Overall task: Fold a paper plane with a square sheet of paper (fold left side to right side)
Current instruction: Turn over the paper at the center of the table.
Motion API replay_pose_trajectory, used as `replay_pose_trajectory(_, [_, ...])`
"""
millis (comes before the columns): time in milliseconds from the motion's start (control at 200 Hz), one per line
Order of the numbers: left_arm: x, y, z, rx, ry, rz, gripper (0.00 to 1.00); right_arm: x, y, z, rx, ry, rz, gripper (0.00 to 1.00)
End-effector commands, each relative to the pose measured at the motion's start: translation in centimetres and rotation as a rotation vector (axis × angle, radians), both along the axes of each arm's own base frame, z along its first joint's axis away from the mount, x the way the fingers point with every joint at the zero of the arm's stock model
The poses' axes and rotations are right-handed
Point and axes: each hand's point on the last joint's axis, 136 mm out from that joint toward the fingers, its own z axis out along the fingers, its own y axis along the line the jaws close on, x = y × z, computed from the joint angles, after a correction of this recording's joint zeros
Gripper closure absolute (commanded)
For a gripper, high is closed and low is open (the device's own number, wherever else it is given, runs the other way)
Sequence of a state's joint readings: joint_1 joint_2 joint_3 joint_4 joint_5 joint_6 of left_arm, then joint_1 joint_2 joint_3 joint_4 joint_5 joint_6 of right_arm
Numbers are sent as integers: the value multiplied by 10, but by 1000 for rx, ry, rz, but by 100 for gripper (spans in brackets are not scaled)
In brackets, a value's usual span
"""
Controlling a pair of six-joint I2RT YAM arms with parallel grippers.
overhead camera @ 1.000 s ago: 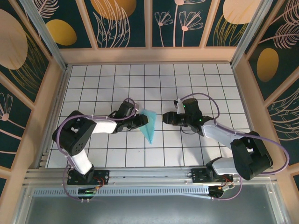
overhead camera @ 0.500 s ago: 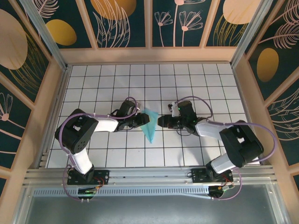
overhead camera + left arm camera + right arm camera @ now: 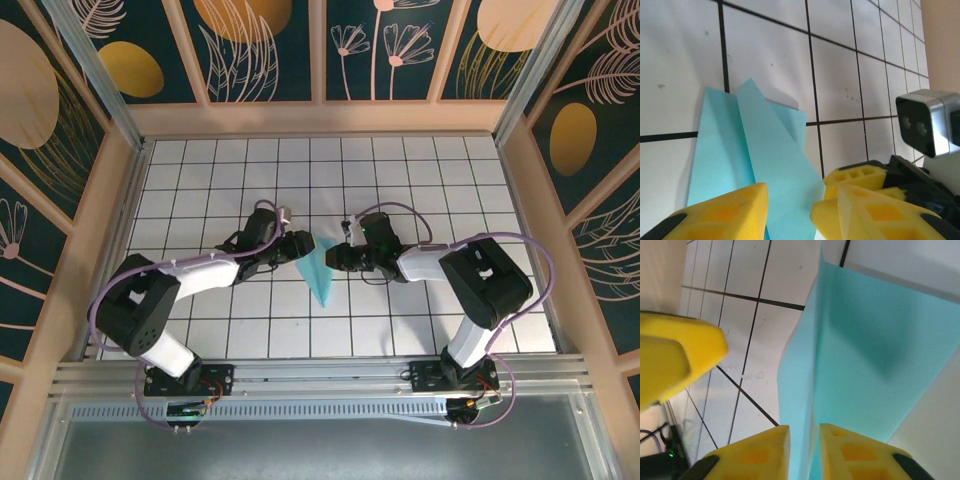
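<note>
The paper plane (image 3: 320, 281) is a slim turquoise dart lying on the white grid table (image 3: 200, 180), its point toward the near edge. My two grippers meet at its far end. The left gripper (image 3: 303, 246) comes in from the left. In the left wrist view the left gripper (image 3: 790, 216) stands open, and a raised flap of the paper plane (image 3: 770, 165) runs through the gap without being pinched. In the right wrist view the right gripper (image 3: 804, 456) is closing on the standing fold of the paper plane (image 3: 865, 355). The right gripper (image 3: 332, 256) reaches in from the right.
The right arm's camera housing (image 3: 925, 127) sits close in front of the left gripper. A left finger (image 3: 675, 357) shows in the right wrist view. Wooden walls (image 3: 320, 118) ring the table, and a metal rail (image 3: 320, 375) runs along the near edge.
The right gripper has moved left to the paper and is closing on its raised fold. The left arm has stretched out a little and its jaws have widened slightly.
</note>
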State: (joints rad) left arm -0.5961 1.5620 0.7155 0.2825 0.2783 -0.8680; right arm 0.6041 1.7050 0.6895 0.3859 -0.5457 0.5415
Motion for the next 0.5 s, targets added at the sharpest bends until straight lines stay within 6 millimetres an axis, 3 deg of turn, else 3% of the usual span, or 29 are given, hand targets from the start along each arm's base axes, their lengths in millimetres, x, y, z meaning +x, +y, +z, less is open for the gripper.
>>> replay_pose_trajectory(0, [1, 15, 7, 18, -24, 54, 57, 10, 5, 15, 12, -54, -8, 94])
replay_pose_trajectory(35, [1, 17, 15, 6, -44, 59, 56, 11, 3, 20, 13, -69, -10, 100])
replay_pose_trajectory(110, [1, 18, 34, -29, -96, 65, 52, 14, -2, 40, 25, -124, -9, 100])
replay_pose_trajectory(260, [-4, 17, 95, -151, -263, 36, 41, 9, -18, 98, 156, -253, 31, 100])
replay_pose_trajectory(420, [-25, 5, 171, -345, -461, -87, 32, -17, -31, 171, 384, -366, 141, 100])
replay_pose_trajectory(495, [-37, -4, 198, -429, -512, -165, 31, -30, -30, 195, 445, -394, 200, 100])
